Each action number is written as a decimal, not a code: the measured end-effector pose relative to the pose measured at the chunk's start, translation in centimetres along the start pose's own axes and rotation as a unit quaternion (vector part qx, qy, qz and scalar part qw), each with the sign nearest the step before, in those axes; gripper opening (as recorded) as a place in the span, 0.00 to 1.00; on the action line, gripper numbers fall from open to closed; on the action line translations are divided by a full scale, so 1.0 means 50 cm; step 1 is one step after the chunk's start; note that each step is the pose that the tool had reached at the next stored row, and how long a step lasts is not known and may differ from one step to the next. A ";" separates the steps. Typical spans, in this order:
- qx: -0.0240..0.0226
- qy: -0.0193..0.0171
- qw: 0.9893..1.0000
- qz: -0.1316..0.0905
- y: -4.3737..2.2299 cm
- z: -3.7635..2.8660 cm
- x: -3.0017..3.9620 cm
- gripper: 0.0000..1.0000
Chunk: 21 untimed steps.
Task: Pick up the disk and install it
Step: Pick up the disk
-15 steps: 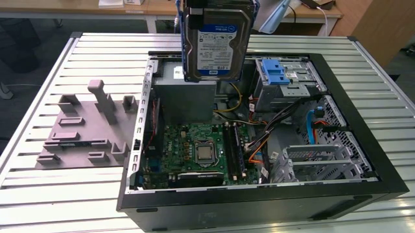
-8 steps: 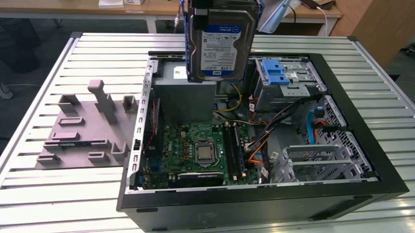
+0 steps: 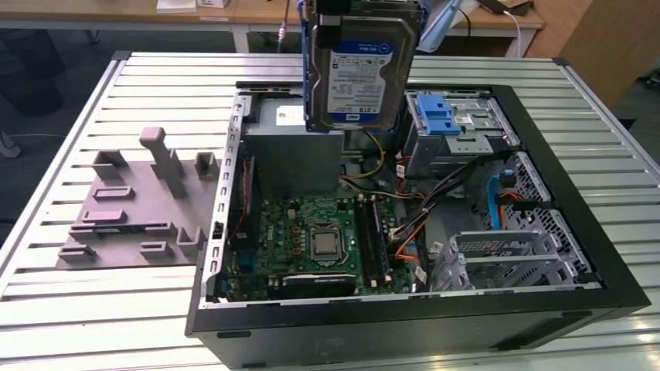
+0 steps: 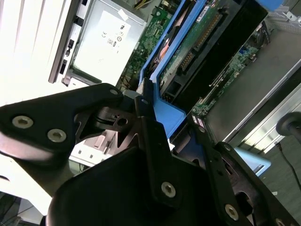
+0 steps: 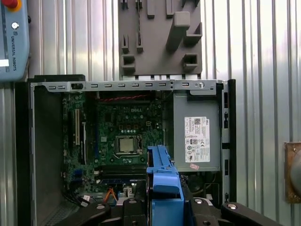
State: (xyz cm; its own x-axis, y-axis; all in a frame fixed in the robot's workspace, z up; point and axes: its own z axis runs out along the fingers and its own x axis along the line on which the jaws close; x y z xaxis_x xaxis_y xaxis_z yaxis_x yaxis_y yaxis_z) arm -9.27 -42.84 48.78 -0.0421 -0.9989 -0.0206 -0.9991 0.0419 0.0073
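Pickup is done. My hand (image 4: 167, 115) clamps the disk (image 3: 361, 69) by its blue rails, upright over the open case (image 3: 577, 232) at twelve o'clock in the exterior view, so the install is not yet done.

Wooden desks (image 3: 103, 14) behind ribbed table (image 3: 583, 154).

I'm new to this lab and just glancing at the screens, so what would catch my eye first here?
The disk hangs upright over the open computer case, held by the gripper, jaws shut on its blue rail. Below, the green motherboard lies exposed, and a grey fixture plate sits at the exterior view's left.
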 end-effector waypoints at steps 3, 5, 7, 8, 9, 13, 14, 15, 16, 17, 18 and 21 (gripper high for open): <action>0.000 0.000 1.000 0.002 -0.005 0.000 0.001 0.36; 0.000 0.000 1.000 0.004 -0.008 0.000 0.001 0.36; 0.000 0.000 1.000 0.006 -0.011 0.000 0.002 0.36; 0.000 0.000 1.000 0.007 -0.012 0.000 0.002 0.36; 0.000 0.000 1.000 0.008 -0.014 0.000 0.003 0.36; 0.000 0.000 1.000 0.009 -0.022 0.000 0.003 0.36; 0.000 0.000 1.000 0.009 -0.023 0.000 0.003 0.36; 0.000 0.000 1.000 0.009 -0.024 0.000 0.003 0.36; 0.000 0.000 1.000 0.009 -0.024 0.000 0.003 0.36; 0.000 0.000 1.000 0.009 -0.025 0.000 0.003 0.36; 0.000 0.000 1.000 0.009 -0.026 0.000 0.003 0.36; 0.000 0.000 1.000 0.009 -0.030 0.000 0.002 0.36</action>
State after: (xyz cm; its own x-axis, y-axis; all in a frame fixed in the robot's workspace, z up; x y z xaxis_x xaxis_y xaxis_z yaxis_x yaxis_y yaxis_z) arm -7.76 -43.03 48.78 -0.0596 -0.9980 -0.0206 -0.9982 0.0594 0.0073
